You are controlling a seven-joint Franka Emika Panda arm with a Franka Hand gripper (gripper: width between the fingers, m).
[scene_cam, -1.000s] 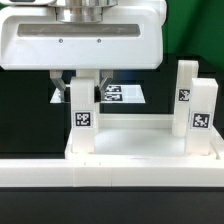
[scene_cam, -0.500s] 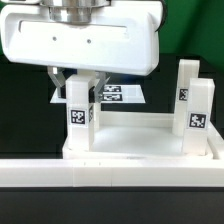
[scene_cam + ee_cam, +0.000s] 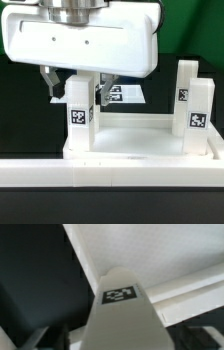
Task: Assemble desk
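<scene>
Desk panel (image 3: 140, 140) lies flat on the table, rim up, just behind the long white rail (image 3: 110, 178) that crosses the front of the exterior view. Three legs stand upright in its corner sockets: near-left leg (image 3: 81, 112) on the exterior view's left front corner, near-right leg (image 3: 202, 112) on the right front corner, and a far-right leg (image 3: 185, 92) just behind that one. Each shows a black-and-white tag on its face. Fourth leg can't be made out; the near-left leg partly covers the back left corner. Gripper (image 3: 74, 86) hangs straight over the near-left leg, straddling its top, one finger (image 3: 48, 82) on the exterior view's left side of the leg and the other on the right. Jaws are spread, with a gap visible between each finger and the leg, so the claw is open and grips nothing. Wrist view looks down along the same leg (image 3: 122, 308), tag facing the camera, dark finger edges apart from it on both sides, white panel surface (image 3: 150, 252) beyond. Marker board (image 3: 125, 94) lies flat on the black table behind the panel, partly hidden by the gripper and leg. Table (image 3: 20, 110) is dark all around.
</scene>
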